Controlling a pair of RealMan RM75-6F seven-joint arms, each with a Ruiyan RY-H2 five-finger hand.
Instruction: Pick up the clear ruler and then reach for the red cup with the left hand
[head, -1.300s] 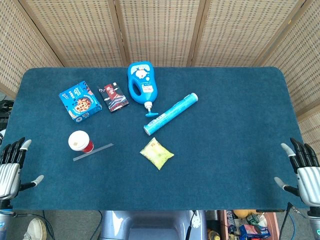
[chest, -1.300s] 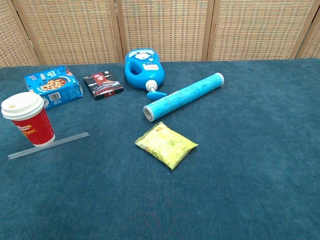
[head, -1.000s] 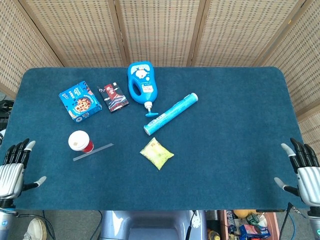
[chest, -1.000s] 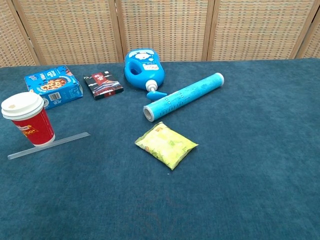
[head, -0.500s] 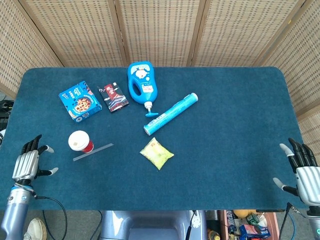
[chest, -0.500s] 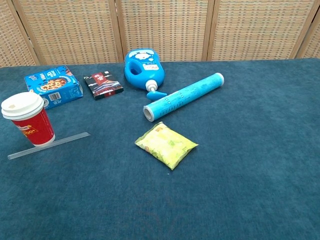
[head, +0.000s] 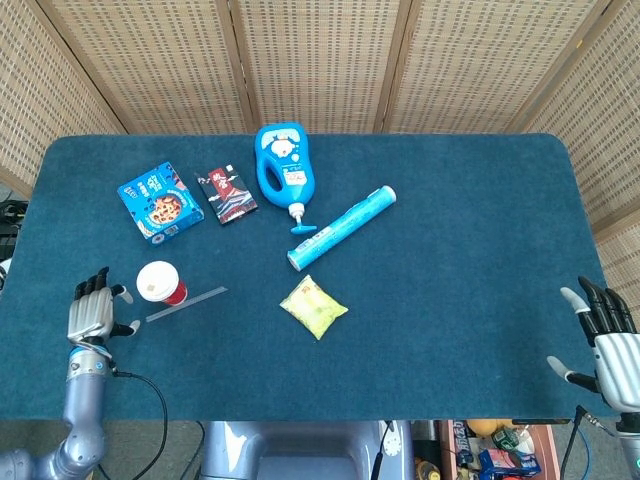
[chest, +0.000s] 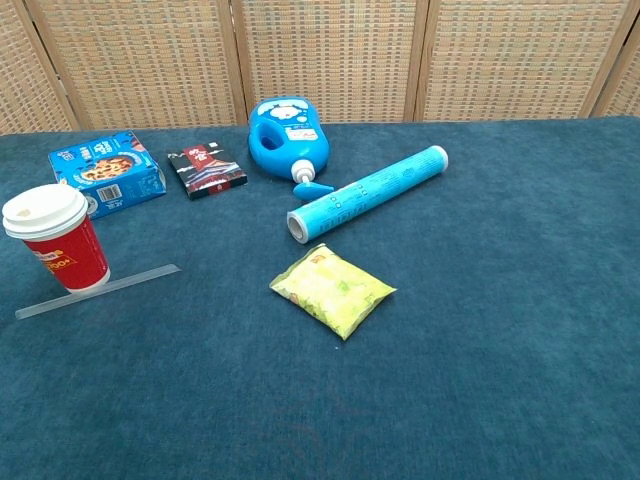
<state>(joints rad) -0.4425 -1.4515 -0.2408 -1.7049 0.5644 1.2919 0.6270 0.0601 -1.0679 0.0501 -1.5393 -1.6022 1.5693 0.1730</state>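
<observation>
The clear ruler (head: 187, 304) (chest: 97, 290) lies flat on the blue table, just in front of the red cup (head: 160, 283) (chest: 55, 250), which stands upright with a white lid. My left hand (head: 93, 312) hovers over the table to the left of the ruler and cup, fingers spread, holding nothing. It is apart from both. My right hand (head: 608, 340) is at the table's front right edge, fingers spread and empty. Neither hand shows in the chest view.
A blue box (head: 160, 203), a dark packet (head: 230, 195), a blue bottle (head: 283, 167), a blue tube (head: 341, 227) and a yellow pouch (head: 313, 307) lie across the table's middle and back. A wicker screen stands behind.
My left hand has moved from the front left table edge inward and to the right, toward the ruler and cup. Right hand and objects have stayed put.
</observation>
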